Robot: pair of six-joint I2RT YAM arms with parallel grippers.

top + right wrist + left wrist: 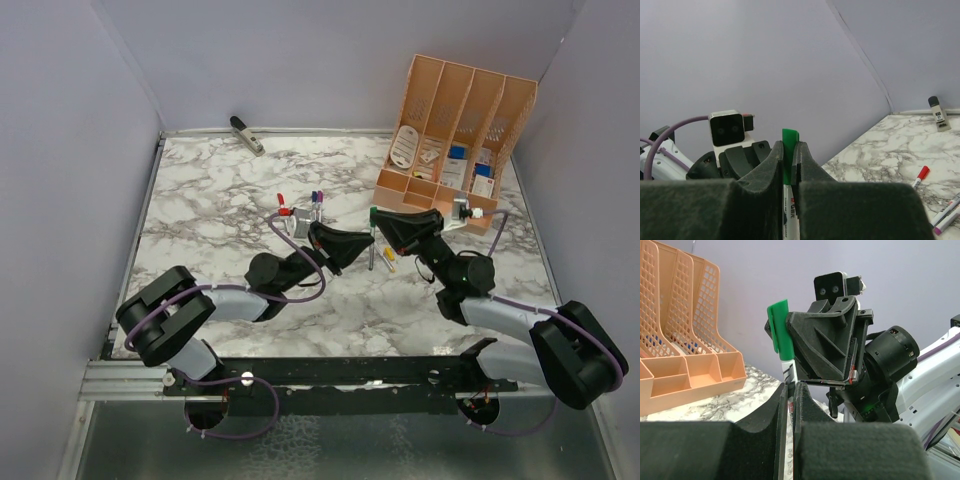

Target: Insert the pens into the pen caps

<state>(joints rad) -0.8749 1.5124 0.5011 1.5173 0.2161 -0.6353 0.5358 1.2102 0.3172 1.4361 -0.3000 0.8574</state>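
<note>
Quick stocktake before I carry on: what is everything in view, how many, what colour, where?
pen: one, white barrel, upright between both claws
green cap: one, on the pen's top end
loose pens: at least three, red and purple ends, mid-table beyond left claw
yellow bit: one, beside held pen, too small to identify
organiser: one, orange, back right
grey tool: one, back left
table: marble
left claw: shut on pen
right claw: shut on green cap
</note>
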